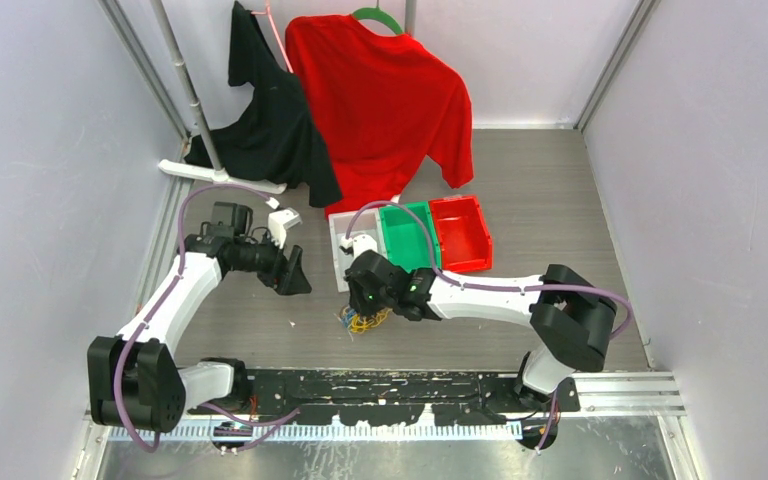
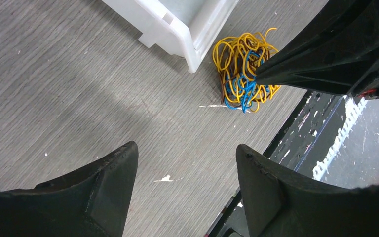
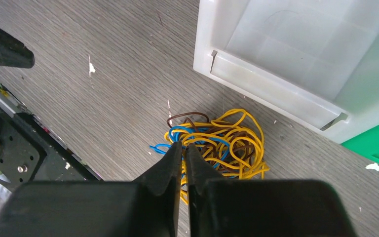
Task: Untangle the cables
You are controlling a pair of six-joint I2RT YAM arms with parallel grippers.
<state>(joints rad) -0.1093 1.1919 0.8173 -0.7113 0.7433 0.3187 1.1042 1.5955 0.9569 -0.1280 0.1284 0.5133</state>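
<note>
Grey table (image 1: 560, 200) is bearing the cables (image 3: 227, 143) beside the white bin (image 3: 256, 84); right gripper (image 3: 183, 146), pinched narrow, is touching them; left gripper (image 2: 185, 150) is gaping wide.

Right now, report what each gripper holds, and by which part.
Left gripper: open, nothing held. Right gripper: shut at the edge of the cables; whether a strand is pinched cannot be told.

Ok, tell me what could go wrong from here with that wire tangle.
1. The cables form one tight clump. The right gripper is closed at its edge while the left gripper hangs open, away from it, so a pull would probably drag the whole clump.
2. The clump lies close to the white bin; loops could snag its lip.
3. It also sits near the edge of the table and could slide off.
</note>
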